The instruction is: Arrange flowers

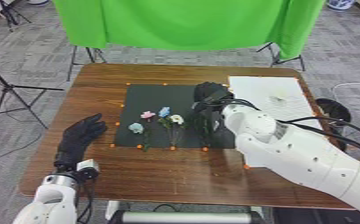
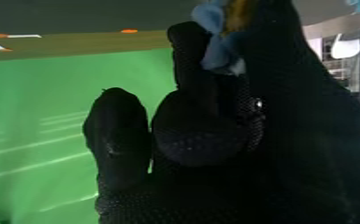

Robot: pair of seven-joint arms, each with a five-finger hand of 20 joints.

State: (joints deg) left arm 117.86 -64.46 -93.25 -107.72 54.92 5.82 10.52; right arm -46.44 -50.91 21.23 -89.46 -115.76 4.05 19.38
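Note:
In the head view my right hand [image 1: 210,93] is over the right part of the black mat [image 1: 150,92], beside the white sheet. The right wrist view shows that hand [image 2: 194,135] partly open around a grey-blue flower [image 2: 216,52], its petals between fingers and thumb. On the mat lie a pink flower [image 1: 147,114], a blue flower [image 1: 164,112], a white flower [image 1: 176,119] and a pale blue flower [image 1: 136,128], with green stems toward the near edge. My left hand [image 1: 80,134] rests open at the table's left, off the mat.
The white sheet [image 1: 265,90] lies to the right of the mat, with a small mark or object on it. Orange dots line the mat's edges. A green cloth [image 1: 190,25] hangs behind the wooden table [image 1: 172,182]. A black chair [image 1: 335,112] stands at the right.

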